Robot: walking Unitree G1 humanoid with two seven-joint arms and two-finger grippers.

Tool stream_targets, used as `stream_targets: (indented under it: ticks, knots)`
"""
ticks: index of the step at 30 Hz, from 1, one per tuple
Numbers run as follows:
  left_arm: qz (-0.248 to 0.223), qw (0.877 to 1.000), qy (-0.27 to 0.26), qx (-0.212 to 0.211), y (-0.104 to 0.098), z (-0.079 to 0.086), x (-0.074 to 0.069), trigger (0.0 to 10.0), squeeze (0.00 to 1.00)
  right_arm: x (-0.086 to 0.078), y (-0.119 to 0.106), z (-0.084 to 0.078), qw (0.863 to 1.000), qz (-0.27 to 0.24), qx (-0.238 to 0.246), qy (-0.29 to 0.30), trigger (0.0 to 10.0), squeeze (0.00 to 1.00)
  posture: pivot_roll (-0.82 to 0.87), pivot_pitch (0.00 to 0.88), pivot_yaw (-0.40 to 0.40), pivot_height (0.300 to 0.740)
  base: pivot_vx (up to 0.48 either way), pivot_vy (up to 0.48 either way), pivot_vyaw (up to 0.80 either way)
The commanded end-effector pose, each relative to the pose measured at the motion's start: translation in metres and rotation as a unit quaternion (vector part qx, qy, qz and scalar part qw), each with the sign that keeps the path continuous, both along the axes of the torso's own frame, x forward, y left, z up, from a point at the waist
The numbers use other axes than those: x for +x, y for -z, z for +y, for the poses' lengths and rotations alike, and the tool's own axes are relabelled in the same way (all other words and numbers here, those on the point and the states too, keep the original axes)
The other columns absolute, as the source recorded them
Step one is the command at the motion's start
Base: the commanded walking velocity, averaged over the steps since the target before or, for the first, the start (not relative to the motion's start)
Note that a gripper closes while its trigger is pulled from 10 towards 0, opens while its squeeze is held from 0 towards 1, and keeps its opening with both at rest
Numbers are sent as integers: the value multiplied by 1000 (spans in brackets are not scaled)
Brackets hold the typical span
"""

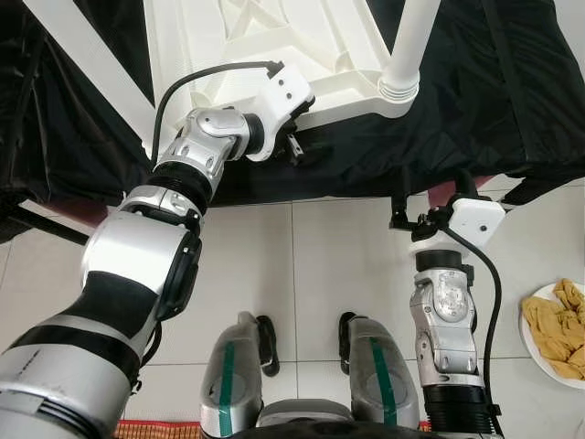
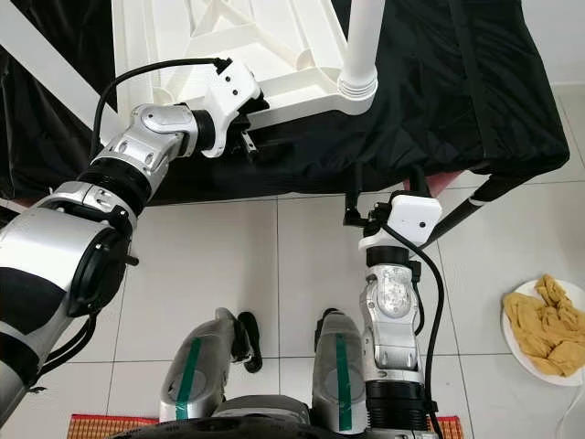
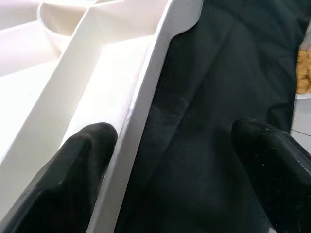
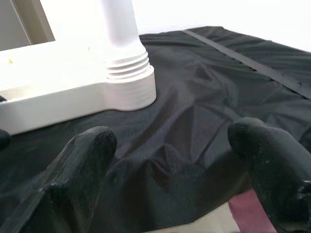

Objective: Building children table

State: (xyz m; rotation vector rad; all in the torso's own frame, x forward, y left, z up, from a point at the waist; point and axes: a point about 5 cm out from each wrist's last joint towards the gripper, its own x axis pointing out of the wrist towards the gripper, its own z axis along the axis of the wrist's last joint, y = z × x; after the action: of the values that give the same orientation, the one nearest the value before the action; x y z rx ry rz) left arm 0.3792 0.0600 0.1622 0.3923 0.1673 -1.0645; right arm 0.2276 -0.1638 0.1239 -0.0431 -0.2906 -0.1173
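A white plastic children's table (image 1: 265,37) lies upside down on a black cloth (image 1: 512,101). One white leg (image 1: 411,37) stands upright in the socket (image 1: 399,90) at its near right corner. My left gripper (image 1: 294,137) is at the table's front rim, open. In the left wrist view the gripper (image 3: 170,165) straddles that rim (image 3: 141,97), one finger inside the underside and the other over the cloth. My right gripper (image 1: 430,197) is open at the cloth's front edge, below and just right of the leg (image 4: 121,29), holding nothing.
A second white leg (image 1: 87,64) slants across the cloth at the far left. A white plate (image 1: 535,343) of yellow pieces sits on the tiled floor at the right. My own legs stand on the tiles below, with a woven mat (image 1: 155,428) behind them.
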Motion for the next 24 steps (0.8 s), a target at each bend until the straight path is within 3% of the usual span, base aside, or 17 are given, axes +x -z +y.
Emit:
stream_targets:
  ticks: [1,11,24]
  knots:
    - [20,1000,12,11,5,4,-2,10000,0,1,3,3,1000,9,2,-1,10000,0,-194,98,169,740,0,0,0]
    - [13,1000,17,21,5,4,-2,10000,0,15,-1,7,1000,3,0,-21,10000,0,-160,79,138,740,0,0,0]
    - [19,999,14,24,7,6,-2,10000,0,15,0,4,1000,3,-1,-18,10000,0,-149,94,140,740,0,0,0]
